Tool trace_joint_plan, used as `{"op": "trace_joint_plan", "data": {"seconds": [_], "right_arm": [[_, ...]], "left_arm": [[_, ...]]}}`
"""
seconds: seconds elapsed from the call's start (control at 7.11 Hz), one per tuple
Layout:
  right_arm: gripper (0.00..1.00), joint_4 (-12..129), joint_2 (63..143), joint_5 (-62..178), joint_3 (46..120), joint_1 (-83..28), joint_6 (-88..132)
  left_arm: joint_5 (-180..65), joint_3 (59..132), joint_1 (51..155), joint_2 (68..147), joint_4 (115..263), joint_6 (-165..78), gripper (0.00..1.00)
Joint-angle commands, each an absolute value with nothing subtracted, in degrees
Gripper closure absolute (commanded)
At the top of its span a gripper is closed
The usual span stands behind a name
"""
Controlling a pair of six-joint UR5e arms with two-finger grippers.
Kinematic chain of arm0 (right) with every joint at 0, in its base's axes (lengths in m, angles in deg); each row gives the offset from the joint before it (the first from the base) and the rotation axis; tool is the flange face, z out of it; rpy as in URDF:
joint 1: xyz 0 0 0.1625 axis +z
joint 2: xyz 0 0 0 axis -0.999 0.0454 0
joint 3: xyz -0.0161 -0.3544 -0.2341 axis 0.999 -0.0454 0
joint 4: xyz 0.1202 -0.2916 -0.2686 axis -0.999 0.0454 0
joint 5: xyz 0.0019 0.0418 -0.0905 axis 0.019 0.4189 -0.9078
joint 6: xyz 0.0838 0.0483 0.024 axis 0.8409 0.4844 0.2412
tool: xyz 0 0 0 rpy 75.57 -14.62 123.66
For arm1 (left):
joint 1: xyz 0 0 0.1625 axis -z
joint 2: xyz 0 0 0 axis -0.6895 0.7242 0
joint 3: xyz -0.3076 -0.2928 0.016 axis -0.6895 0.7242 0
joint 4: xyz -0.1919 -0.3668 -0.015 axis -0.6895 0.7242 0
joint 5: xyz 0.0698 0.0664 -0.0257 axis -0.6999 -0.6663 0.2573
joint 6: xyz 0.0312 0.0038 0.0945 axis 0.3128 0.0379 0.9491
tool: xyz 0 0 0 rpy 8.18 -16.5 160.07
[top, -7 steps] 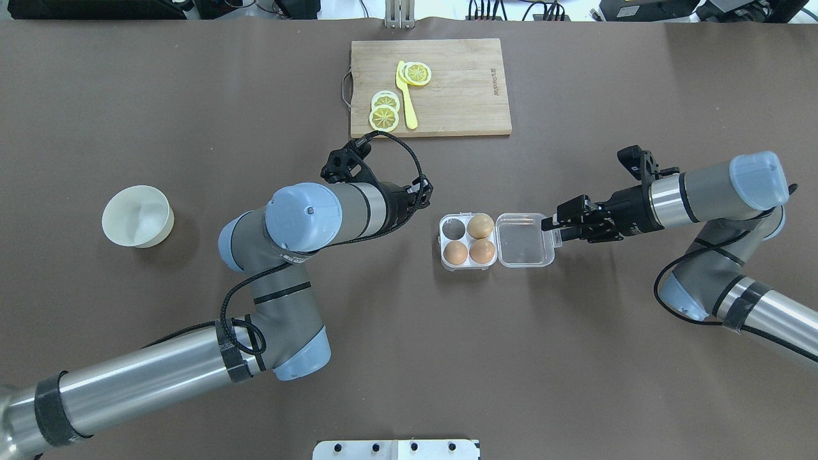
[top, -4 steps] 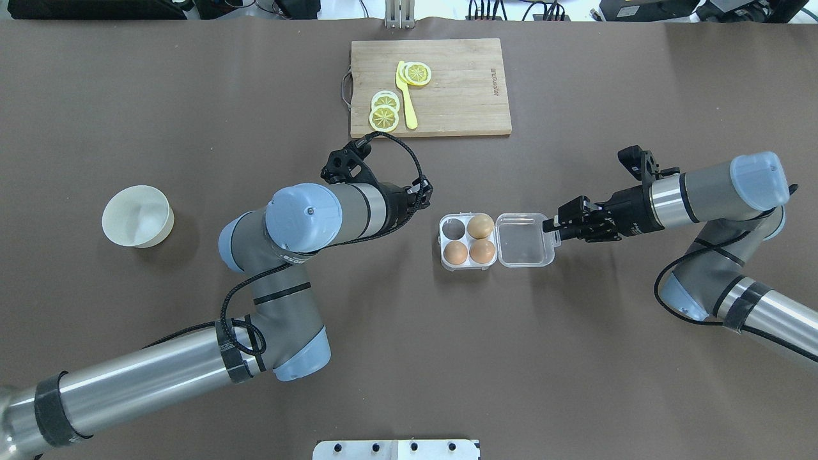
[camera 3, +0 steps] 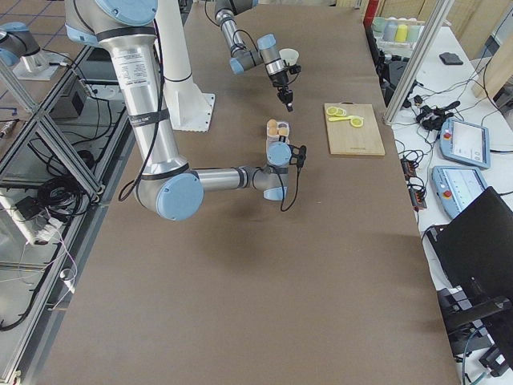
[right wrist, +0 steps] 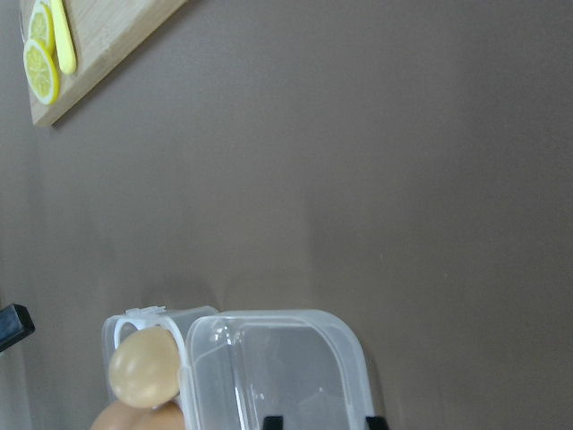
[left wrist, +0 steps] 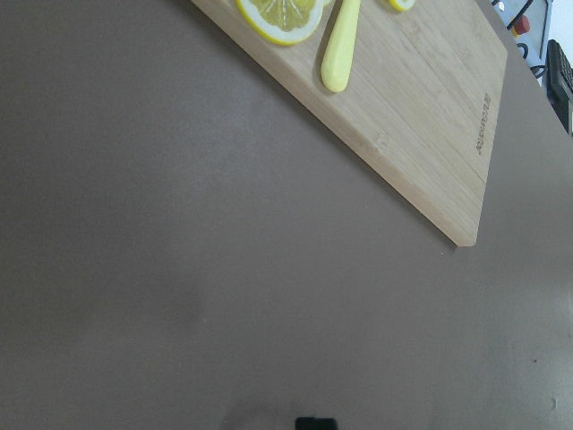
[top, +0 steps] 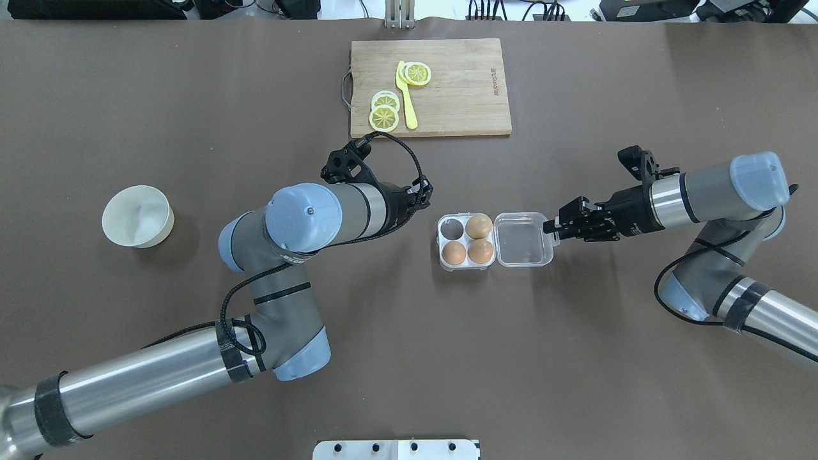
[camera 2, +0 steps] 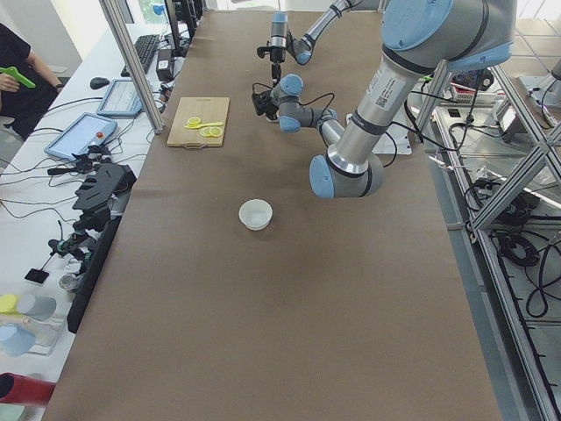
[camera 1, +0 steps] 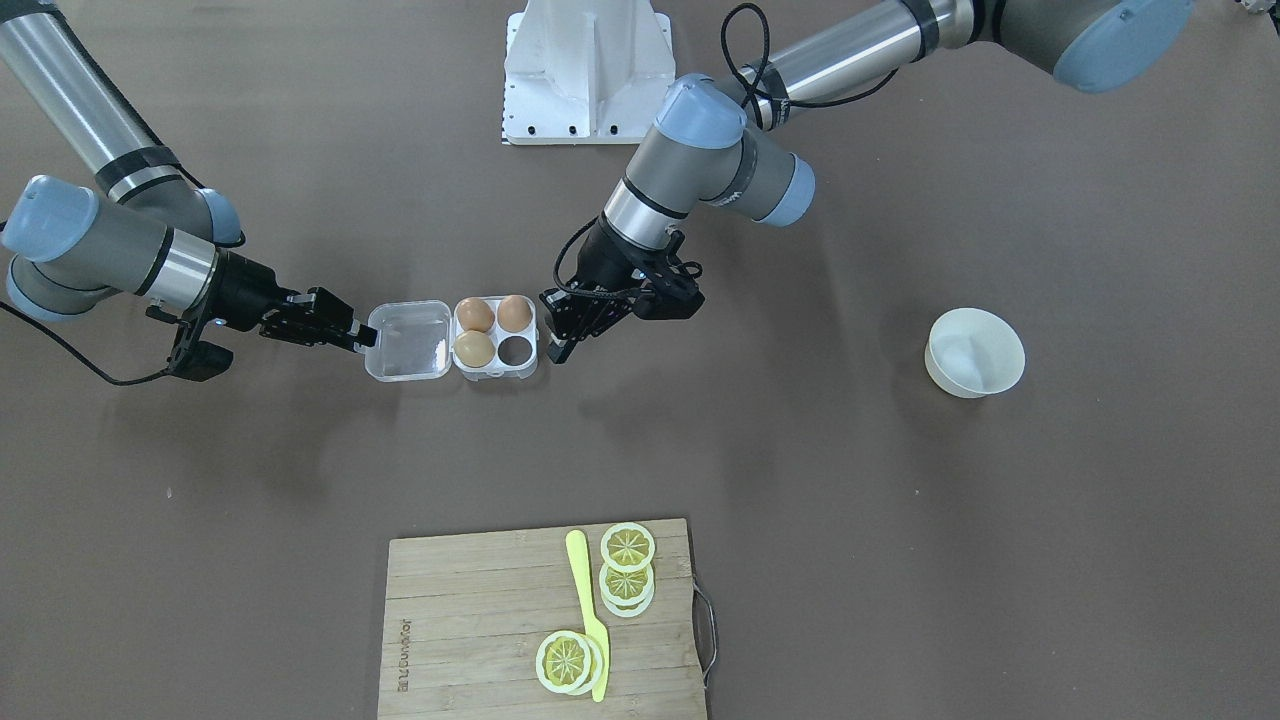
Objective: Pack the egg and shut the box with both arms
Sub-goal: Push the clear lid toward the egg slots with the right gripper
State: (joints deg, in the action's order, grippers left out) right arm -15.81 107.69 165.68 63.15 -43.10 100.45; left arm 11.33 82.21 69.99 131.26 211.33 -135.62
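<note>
Well, my right gripper (top: 548, 226) has its fingers set somewhat apart and gripping nothing, the tips right at the outer edge of the clear lid (top: 524, 239), which lies flat and open on the table. My left gripper (camera 1: 556, 348) points down just beside the opposite side of the box (top: 466, 239). Its fingers look drawn together with nothing between them, and I cannot tell whether it touches the plastic. The table (top: 409, 351) is covered in plain brown. The egg (top: 454, 253) sits in a cell in the row nearer my base, with a look-alike orange-brown egg (top: 480, 251) just beside it. A paler tan egg (top: 478, 226) is in the row behind, next to the one unfilled cell (top: 453, 227). Farther out lies a wooden cutting board (top: 466, 89) carrying lemon slices (top: 385, 117) and a yellow knife (top: 408, 108). A white bowl (top: 137, 216) stands well apart on my left. Past the table's long edge are benches with tablets (camera 2: 88, 139) and cables, and a seated person (camera 2: 13, 70).
</note>
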Motion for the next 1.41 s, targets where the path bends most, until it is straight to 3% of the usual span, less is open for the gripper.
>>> {"op": "trace_joint_plan", "data": {"seconds": [0.0, 0.42, 1.27], "right_arm": [[0.59, -16.0, 107.7, 166.1, 63.2, -43.1, 100.4], [0.68, -16.9, 107.9, 166.2, 63.2, -43.0, 100.5], [0.72, -18.4, 108.4, 166.2, 63.1, -43.1, 100.6]], "left_arm": [[11.4, 82.2, 70.0, 131.3, 211.3, -135.6, 1.00], [11.3, 82.2, 70.0, 131.3, 211.3, -135.6, 1.00], [11.3, 82.2, 70.0, 131.3, 211.3, -135.6, 1.00]]}}
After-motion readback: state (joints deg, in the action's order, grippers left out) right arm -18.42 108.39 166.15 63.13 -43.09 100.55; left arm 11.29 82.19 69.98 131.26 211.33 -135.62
